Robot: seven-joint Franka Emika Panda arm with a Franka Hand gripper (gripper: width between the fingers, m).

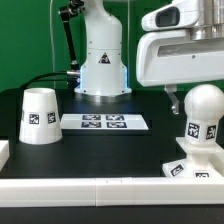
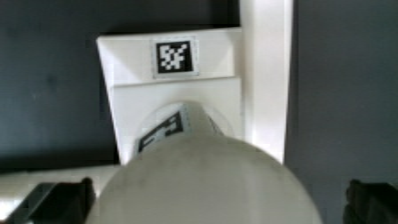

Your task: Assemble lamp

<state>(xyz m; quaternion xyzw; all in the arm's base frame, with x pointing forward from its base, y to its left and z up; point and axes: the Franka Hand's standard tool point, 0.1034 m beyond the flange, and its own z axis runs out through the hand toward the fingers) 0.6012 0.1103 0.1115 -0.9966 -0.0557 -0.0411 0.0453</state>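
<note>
The lamp's rounded bulb (image 1: 203, 118) stands upright on the flat square base (image 1: 188, 168) at the exterior view's right, near the front edge. In the wrist view the bulb (image 2: 205, 165) fills the near field, with the tagged base (image 2: 173, 70) beyond it. My gripper (image 1: 188, 100) hangs just over the bulb's top. It is open, with one dark finger (image 2: 54, 200) on each side of the bulb (image 2: 370, 200); I cannot tell whether they touch it. The cone-shaped shade (image 1: 40, 117) stands alone at the exterior view's left.
The marker board (image 1: 104, 122) lies flat in the middle of the black table. The robot's base (image 1: 102, 60) stands behind it. A raised white rim (image 1: 100, 190) runs along the table's front and beside the lamp base (image 2: 267, 60).
</note>
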